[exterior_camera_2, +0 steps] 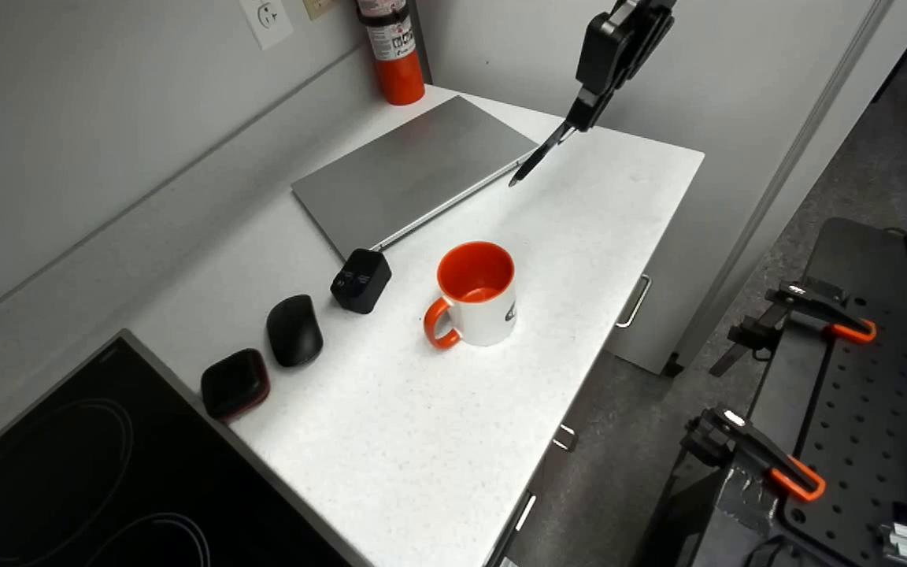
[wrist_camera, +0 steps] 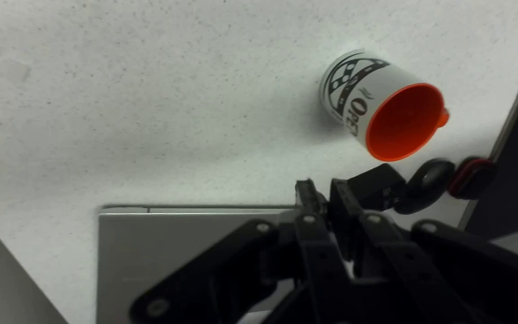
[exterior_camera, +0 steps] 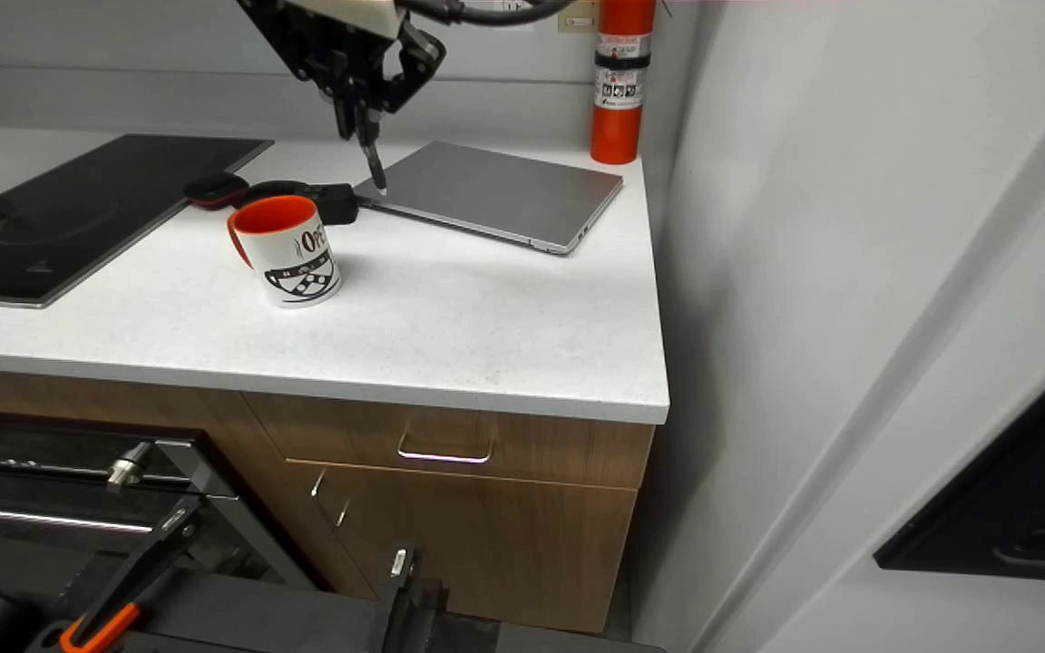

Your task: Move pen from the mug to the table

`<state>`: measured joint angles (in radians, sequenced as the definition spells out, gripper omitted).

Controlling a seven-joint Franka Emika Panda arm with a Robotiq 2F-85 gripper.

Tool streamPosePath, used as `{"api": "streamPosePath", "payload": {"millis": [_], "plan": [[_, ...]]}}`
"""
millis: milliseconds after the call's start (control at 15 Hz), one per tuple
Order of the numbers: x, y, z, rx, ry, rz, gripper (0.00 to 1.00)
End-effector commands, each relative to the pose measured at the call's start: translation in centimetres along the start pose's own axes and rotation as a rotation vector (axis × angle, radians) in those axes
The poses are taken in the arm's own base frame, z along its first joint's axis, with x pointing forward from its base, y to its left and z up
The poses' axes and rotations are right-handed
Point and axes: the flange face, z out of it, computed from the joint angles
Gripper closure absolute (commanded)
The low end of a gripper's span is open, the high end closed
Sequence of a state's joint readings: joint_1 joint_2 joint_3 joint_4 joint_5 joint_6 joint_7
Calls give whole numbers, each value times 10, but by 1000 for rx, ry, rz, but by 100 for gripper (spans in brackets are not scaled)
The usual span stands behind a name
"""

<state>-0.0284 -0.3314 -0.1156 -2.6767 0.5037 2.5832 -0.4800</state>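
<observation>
The dark, slim pen (exterior_camera: 376,168) hangs tip down and tilted from my gripper (exterior_camera: 359,125), clear of the mug. It also shows in an exterior view (exterior_camera_2: 538,161). My gripper (exterior_camera_2: 583,116) is shut on its upper part, high above the countertop near the laptop. In the wrist view, the fingertips (wrist_camera: 323,195) sit close together and the pen between them is mostly hidden. The white mug with red rim and handle (exterior_camera: 300,263) stands upright on the white table (exterior_camera: 486,336). Its red inside shows nothing in it in an exterior view (exterior_camera_2: 475,272).
A grey closed laptop (exterior_camera: 495,195) lies at the back, with a red cylinder (exterior_camera: 618,127) behind it. A black block (exterior_camera_2: 361,281), a black mouse (exterior_camera_2: 294,331) and a small dark red-edged case (exterior_camera_2: 235,383) lie beside the mug. A black cooktop (exterior_camera_2: 107,472) lies beyond.
</observation>
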Motion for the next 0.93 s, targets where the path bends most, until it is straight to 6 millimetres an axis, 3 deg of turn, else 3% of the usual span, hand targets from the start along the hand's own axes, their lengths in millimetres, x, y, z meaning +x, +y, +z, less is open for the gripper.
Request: {"api": "streamPosePath", "payload": {"millis": [0,333,467,667,733,800,867], "plan": [[11,1,58,-101,30,68,97],[11,11,149,-225,-63,99,97],[10,23,170,-274,-129,102,97],[16,31,178,-311,-217,112,97],[18,32,177,-312,-234,118,82],[19,31,175,-308,-250,122,61],[19,29,171,-305,-263,122,54]]}}
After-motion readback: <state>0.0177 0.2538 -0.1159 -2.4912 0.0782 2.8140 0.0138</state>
